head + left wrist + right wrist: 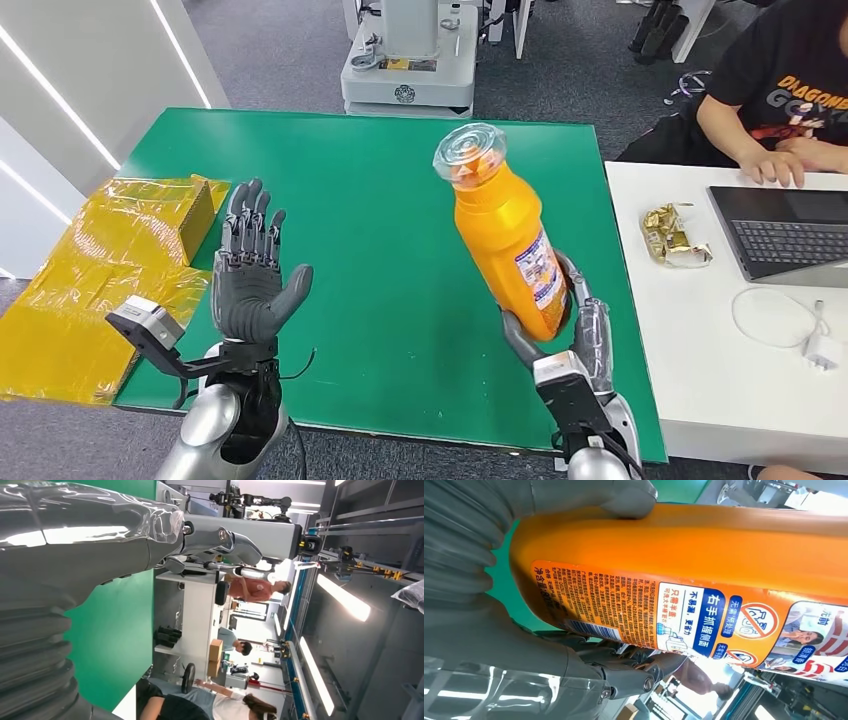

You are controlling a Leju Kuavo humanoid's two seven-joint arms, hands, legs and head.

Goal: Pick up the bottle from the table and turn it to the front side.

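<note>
An orange bottle [505, 232] with a clear cap is lifted above the green table [380, 190], tilted with its cap toward the far side. My right hand [570, 330] grips its base from below, thumb on one side and fingers on the other. The label with printed text [649, 610] faces the wrist camera, and the thumb [624, 497] presses on the orange body [724, 545]. Over the table's near left part my left hand [252, 275] is raised, fingers slanting up, spread and holding nothing. Its grey cover and fingers [65, 555] fill the near side of the left wrist view.
A yellow box wrapped in film [110, 265] lies at the table's left edge. A white desk [700, 360] on the right carries a laptop [785, 235], a gold wrapper [675, 235] and a cable. A person [780, 90] sits there. A grey machine base [408, 75] stands beyond the table.
</note>
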